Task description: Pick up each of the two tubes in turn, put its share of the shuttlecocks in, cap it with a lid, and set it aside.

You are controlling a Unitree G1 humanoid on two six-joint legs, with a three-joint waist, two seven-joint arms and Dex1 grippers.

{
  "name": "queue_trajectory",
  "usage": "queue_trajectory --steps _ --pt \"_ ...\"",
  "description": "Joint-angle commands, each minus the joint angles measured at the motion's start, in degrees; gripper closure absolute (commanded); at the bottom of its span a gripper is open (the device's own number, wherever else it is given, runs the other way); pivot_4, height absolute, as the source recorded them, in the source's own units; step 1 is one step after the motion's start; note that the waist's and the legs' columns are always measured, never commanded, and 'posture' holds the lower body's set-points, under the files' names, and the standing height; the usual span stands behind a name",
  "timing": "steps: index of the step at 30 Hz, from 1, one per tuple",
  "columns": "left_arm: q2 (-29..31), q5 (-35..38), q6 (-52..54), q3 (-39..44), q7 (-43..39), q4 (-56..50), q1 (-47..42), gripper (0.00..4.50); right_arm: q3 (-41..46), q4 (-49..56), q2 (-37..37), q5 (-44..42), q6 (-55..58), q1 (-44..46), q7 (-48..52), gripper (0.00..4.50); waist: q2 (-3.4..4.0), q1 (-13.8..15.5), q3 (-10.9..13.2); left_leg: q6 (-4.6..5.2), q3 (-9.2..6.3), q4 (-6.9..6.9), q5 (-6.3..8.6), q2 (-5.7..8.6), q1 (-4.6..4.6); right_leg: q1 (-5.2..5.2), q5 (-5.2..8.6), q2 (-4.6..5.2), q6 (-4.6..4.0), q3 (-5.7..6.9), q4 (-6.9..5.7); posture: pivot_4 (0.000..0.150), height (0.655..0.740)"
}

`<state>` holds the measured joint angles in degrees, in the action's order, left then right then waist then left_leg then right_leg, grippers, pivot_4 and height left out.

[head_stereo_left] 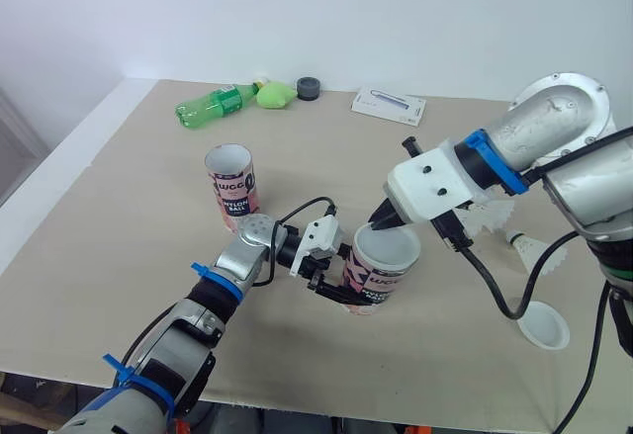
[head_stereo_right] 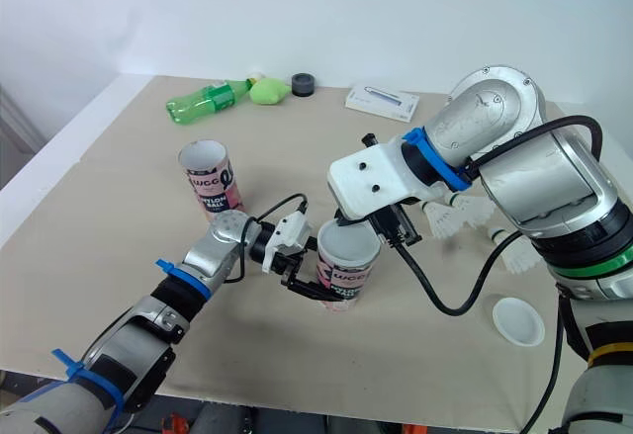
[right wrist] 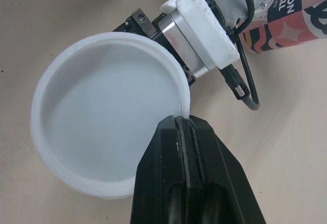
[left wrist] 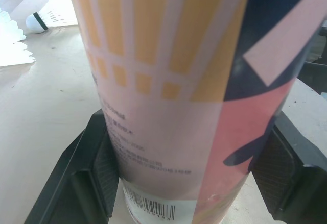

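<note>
Two tubes on a pale beige table (head_stereo_left: 119, 221), with a plain white wall behind it.

Nearer tube (head_stereo_left: 381, 281) stands just ahead of table centre. The left gripper (head_stereo_left: 351, 291) is clamped on its lower body, one black pad (left wrist: 97, 173) pressed to each side. A white lid (head_stereo_left: 389, 248) lies over its mouth, hollow side up. The right gripper (head_stereo_left: 381, 222) has its fingers pinched tight together on the lid's rim. Whether the lid is pressed home: cannot tell.

Second tube (head_stereo_left: 232, 183) is upright and open-mouthed, to the robot's left and farther back, well apart from the first.

Shuttlecocks (head_stereo_left: 531, 247) lie on the right, partly hidden behind the right arm. A spare lid (head_stereo_left: 544, 326) sits near the front right edge.

The far edge carries a row: a green plastic bottle (head_stereo_left: 213, 105) on its side, a green lump (head_stereo_left: 277, 94) touching its cap end, a grey tape roll (head_stereo_left: 309, 87) and a white box (head_stereo_left: 389, 106).

Broadest bare table lies along the left side and in the band between the tubes and the far row.
</note>
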<state>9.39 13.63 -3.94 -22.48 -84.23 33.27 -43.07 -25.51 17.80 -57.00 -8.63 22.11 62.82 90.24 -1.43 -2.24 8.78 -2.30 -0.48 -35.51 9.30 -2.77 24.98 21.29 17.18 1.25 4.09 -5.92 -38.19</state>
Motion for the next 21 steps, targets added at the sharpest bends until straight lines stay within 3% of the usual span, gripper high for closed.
queue_trajectory --steps 1,10,13,19,21 --pt "1.9 -5.7 1.9 -3.4 0.0 4.1 2.5 1.37 1.1 1.1 -0.8 0.9 0.0 -1.2 1.6 4.45 0.0 0.0 0.0 0.0 0.0 0.0 0.0 0.0 0.0 0.0 0.0 0.0 0.0 0.0 0.0 0.15 0.7294" --pt "2.0 -5.8 2.0 -3.4 -0.1 4.3 2.4 1.37 3.3 1.2 1.2 0.3 1.5 -1.7 -0.6 4.45 0.0 0.0 0.0 0.0 0.0 0.0 0.0 0.0 0.0 -0.01 -0.01 0.0 -0.01 0.0 0.0 0.15 0.7294" --pt "2.0 -5.8 1.9 -3.5 -0.1 4.4 2.4 1.37 4.3 0.9 2.5 -1.1 3.7 -0.9 -0.9 3.69 0.0 0.0 0.0 0.0 0.0 0.01 0.0 -0.01 -0.01 0.0 -0.01 0.0 -0.02 0.01 -0.01 0.15 0.7294" --pt "2.0 -5.8 2.1 -3.5 -0.2 4.2 2.5 1.37 5.5 -2.0 5.0 -1.1 6.3 1.8 -3.1 1.22 0.0 0.0 0.0 0.01 0.0 0.01 -0.01 0.0 0.04 -0.01 -0.05 0.0 -0.08 0.0 -0.02 0.15 0.7294" --pt "2.0 -5.8 2.1 -3.6 -0.3 4.2 2.5 1.37 6.4 -3.8 5.6 -1.3 7.2 3.5 -3.4 1.22 0.01 0.0 0.0 0.01 0.0 0.01 -0.01 0.0 0.04 -0.01 -0.05 0.0 -0.08 0.0 -0.03 0.15 0.7294"
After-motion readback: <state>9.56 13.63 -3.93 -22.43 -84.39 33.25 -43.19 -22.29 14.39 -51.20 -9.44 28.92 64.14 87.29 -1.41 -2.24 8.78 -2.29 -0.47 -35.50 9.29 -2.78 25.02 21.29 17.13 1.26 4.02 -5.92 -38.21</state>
